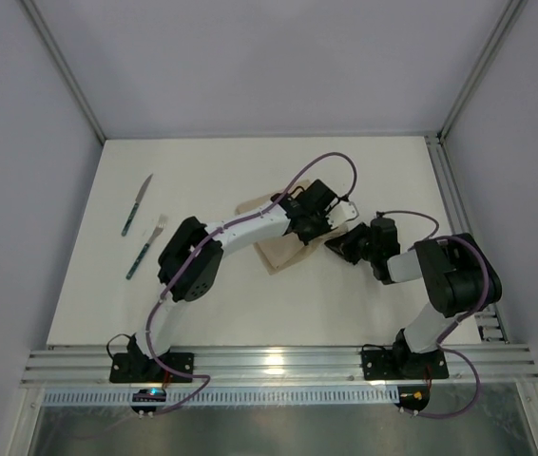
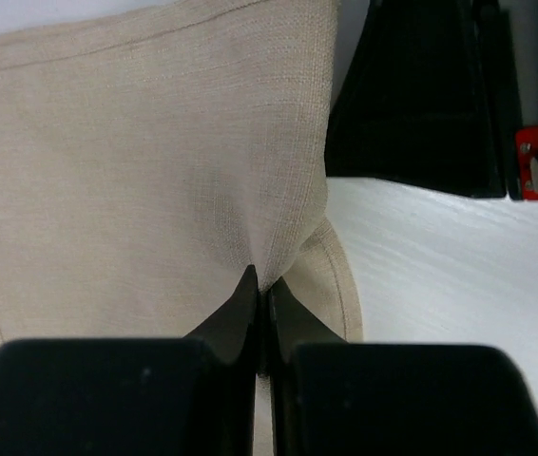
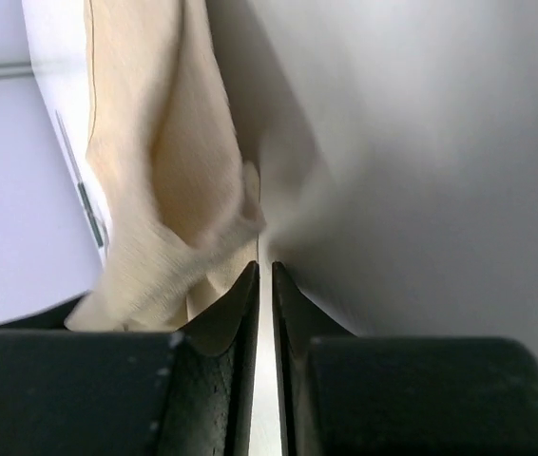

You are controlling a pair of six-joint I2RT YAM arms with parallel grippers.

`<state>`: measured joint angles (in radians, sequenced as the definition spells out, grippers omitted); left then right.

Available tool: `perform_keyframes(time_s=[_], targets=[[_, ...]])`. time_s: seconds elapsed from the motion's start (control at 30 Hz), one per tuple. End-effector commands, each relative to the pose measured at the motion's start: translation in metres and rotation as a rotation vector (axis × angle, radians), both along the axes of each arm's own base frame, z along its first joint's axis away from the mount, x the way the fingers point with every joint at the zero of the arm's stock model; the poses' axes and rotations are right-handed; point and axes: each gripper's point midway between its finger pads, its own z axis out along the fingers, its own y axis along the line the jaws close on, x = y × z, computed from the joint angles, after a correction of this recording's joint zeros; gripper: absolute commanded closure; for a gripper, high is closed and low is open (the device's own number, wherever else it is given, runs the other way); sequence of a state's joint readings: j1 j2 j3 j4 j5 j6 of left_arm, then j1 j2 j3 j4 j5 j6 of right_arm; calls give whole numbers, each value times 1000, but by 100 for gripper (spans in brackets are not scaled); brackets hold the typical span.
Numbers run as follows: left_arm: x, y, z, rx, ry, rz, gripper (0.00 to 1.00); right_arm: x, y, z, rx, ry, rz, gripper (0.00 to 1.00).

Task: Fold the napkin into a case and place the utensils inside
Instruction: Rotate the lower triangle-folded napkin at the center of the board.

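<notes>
The plain beige-tan woven cloth napkin (image 2: 155, 142) bore no pattern, only matching hem stitching. The slim knife (image 1: 137, 205) and slim fork (image 1: 145, 247) had dark teal-green handles and silver metal ends. The flat white tabletop (image 1: 250, 313) was unmarked.

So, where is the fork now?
In the top view, the fork lies on the table at the left, below the knife, left of the left arm.

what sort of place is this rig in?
Probably a lab test cell: a white table boxed in by plain grey panels, a left arm and right arm bolted to an aluminium rail, with a napkin, knife and fork laid out.
</notes>
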<state>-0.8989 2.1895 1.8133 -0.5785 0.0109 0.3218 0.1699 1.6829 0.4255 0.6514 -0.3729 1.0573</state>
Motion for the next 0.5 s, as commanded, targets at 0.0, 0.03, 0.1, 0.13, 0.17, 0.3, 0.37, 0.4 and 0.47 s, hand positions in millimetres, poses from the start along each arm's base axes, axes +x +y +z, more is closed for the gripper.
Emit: perform_keyframes(time_s=[0.0, 0.03, 0.1, 0.13, 0.17, 0.3, 0.37, 0.4, 0.47], targets=[[1, 3, 30, -67, -18, 8, 100, 17, -22, 11, -95, -65, -106, 86], [3, 5, 31, -66, -21, 13, 100, 18, -28, 20, -113, -89, -124, 86], [5, 6, 32, -67, -23, 15, 100, 15, -42, 18, -160, -71, -160, 85], [5, 7, 31, -68, -22, 16, 100, 14, -49, 20, -172, -79, -172, 85], [4, 6, 31, -72, -19, 12, 100, 12, -61, 21, -175, -77, -202, 85], [5, 3, 19, -64, -2, 7, 100, 12, -82, 36, -222, -97, -219, 82], [3, 3, 13, -55, 8, 0, 100, 13, -85, 39, -236, -103, -196, 79], [1, 2, 7, -53, 22, -7, 99, 13, -94, 38, -234, -95, -215, 78], [-6, 4, -1, -38, 57, -33, 93, 12, -96, 40, -227, -97, -208, 76]])
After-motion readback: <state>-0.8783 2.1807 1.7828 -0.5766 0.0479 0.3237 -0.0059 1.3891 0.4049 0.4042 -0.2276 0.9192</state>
